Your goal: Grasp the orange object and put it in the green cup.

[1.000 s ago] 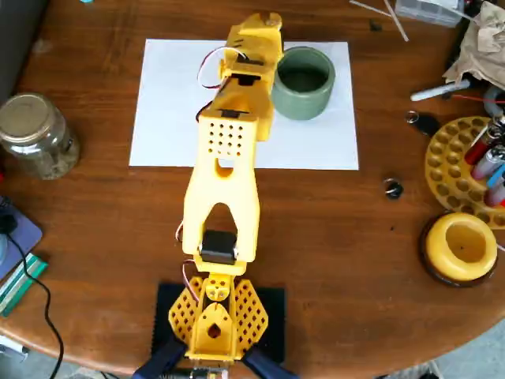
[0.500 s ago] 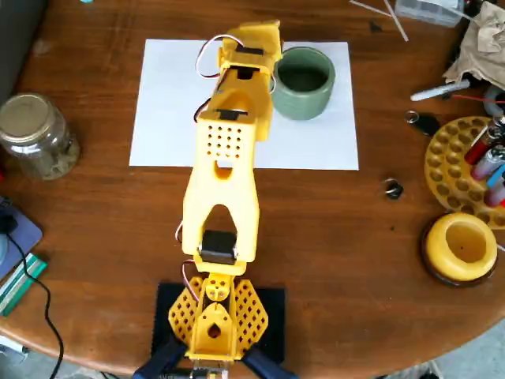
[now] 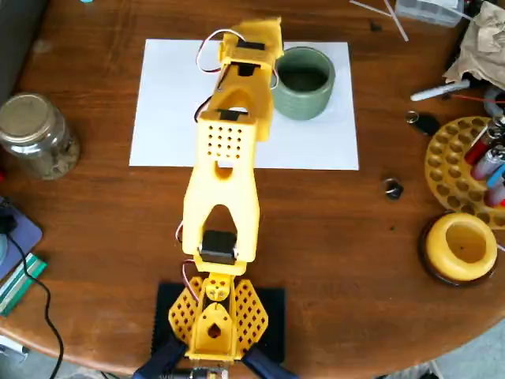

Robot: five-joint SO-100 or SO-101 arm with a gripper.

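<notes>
The overhead view shows 1 yellow arm, 1 green cup, 1 white sheet, 1 glass jar and 1 yellow holder. The squat, thick-walled, sage-green cup has a dark inside and stands on the sheet's upper right, touching the arm's outline. The orange object is hidden. The arm covers its gripper, so I cannot tell its opening.

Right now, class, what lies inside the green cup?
Only a dark interior shows inside the green cup in the overhead view; no orange piece is visible there. The yellow arm overlaps its left rim, hiding that edge.
</notes>
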